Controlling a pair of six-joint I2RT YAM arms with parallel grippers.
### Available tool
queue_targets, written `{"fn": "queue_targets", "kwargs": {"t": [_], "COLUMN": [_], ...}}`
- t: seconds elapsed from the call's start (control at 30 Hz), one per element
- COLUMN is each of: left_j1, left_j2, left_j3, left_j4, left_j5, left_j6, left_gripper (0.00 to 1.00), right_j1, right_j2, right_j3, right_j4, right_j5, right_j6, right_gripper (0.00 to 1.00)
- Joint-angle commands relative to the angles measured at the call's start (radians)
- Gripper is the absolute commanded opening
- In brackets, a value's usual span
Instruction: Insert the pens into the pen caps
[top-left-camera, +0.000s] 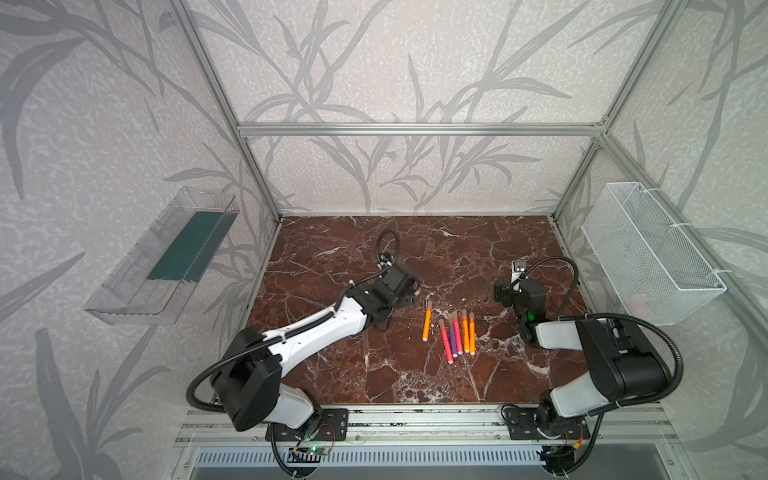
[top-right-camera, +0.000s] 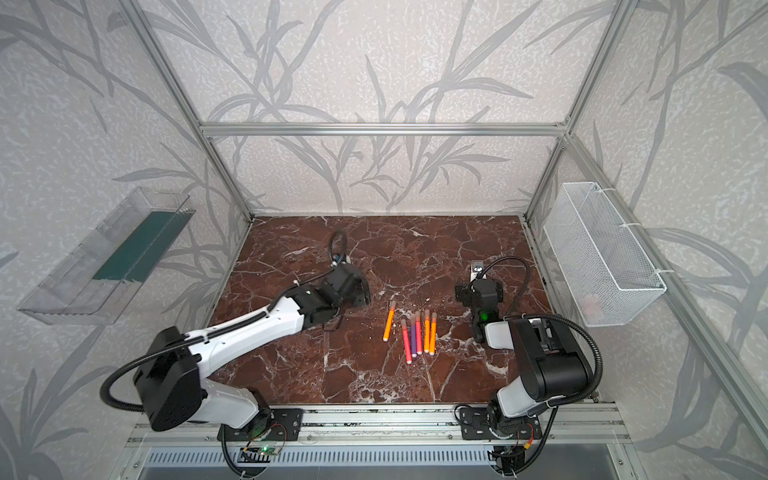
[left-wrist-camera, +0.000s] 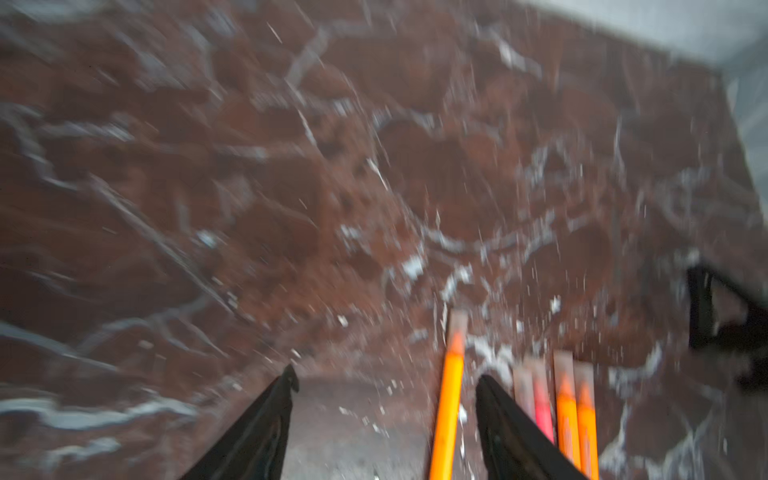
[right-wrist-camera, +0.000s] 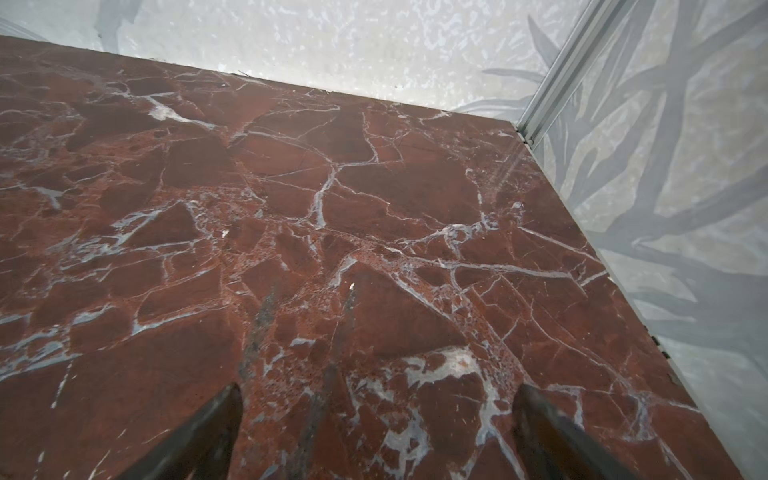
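Red-brown marble tabletop lies under both arms. The left gripper hangs with jaws apart and empty, just left of a lone orange pen. Five more pens lie side by side mid-table. All six wear pale pen caps. The right gripper is spread wide, holding nothing.

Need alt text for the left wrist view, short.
Motion-blurred view: the left gripper is open over the marble table, with a capped orange pen lying between its jaws. More capped pens lie side by side beyond one finger.
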Motion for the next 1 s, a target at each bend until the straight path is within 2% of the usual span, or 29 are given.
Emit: {"fn": "queue_targets", "kwargs": {"t": [0.0,0.03,0.1,0.13,0.2,0.27,0.3,0.37,0.43,0.47,0.5,0.53,0.6,0.67,0.7,0.73,0.8,0.87,0.93,0.97], "left_j1": [0.067,0.092,0.147,0.173,0.262,0.334,0.358,0.392,0.447,0.454,0.468,0.481,0.489,0.533,0.545,0.566,0.617,0.636,0.664,0.663], "left_j2": [-0.106,-0.130,-0.136,-0.122,-0.060,0.004,0.030,0.053,0.109,0.123,0.132,0.139,0.137,0.184,0.175,0.139,0.131,0.169,0.176,0.199], "left_j3": [-0.056,-0.135,-0.318,-0.410,-0.553,-0.595,-0.592,-0.587,-0.600,-0.554,-0.529,-0.539,-0.625,-0.729,-0.738,-0.724,-0.696,-0.681,-0.687,-0.704], "left_j4": [0.001,0.184,0.577,0.775,1.078,1.134,1.114,1.068,1.136,1.042,1.003,1.050,1.228,1.501,1.503,1.401,1.313,1.336,1.321,1.390], "left_j5": [-0.407,-0.481,-0.491,-0.521,-0.563,-0.566,-0.576,-0.479,-0.359,-0.388,-0.348,-0.290,-0.240,-0.191,-0.189,-0.160,-0.063,-0.008,0.019,0.019], "left_j6": [0.162,0.288,0.590,0.727,0.849,0.862,0.826,0.769,0.769,0.755,0.768,0.807,0.838,0.838,0.806,0.770,0.728,0.735,0.693,0.706], "left_gripper": [0.81,0.85,0.87,0.99,1.00,1.00,1.00,1.00,0.99,0.99,0.99,0.99,0.99,0.99,0.99,0.99,0.99,0.99,0.99,0.99], "right_j1": [0.001,0.001,0.001,0.001,0.001,0.001,0.001,0.002,0.001,0.001,0.001,0.001,0.001,0.001,0.001,0.001,0.001,0.001,0.001,0.001], "right_j2": [-0.008,-0.011,-0.008,-0.008,-0.008,-0.008,-0.008,-0.008,-0.008,-0.008,-0.008,-0.009,-0.008,-0.008,-0.008,-0.008,-0.008,-0.008,-0.008,-0.008], "right_j3": [0.006,0.008,0.007,0.007,0.007,0.007,0.007,0.007,0.007,0.007,0.008,0.007,0.007,0.009,0.007,0.007,0.007,0.007,0.007,0.007], "right_j4": [0.031,0.019,0.027,0.028,0.026,0.026,0.026,0.026,0.026,0.025,0.025,0.025,0.025,0.025,0.025,0.025,0.025,0.025,0.025,0.025], "right_j5": [-0.073,-0.074,-0.073,-0.073,-0.073,-0.072,-0.073,-0.073,-0.072,-0.073,-0.073,-0.073,-0.073,-0.073,-0.073,-0.073,-0.073,-0.073,-0.073,-0.073], "right_j6": [0.006,0.005,0.007,0.008,0.006,0.005,0.005,0.005,0.006,0.006,0.006,0.006,0.007,0.008,0.008,0.007,0.007,0.006,0.005,0.007], "right_gripper": [0.99,0.99,0.99,0.99,0.99,0.99,0.99,0.99,0.99,0.99,0.99,0.99,0.99,0.99,0.99,0.99,0.99,0.99,0.99,0.99]}}
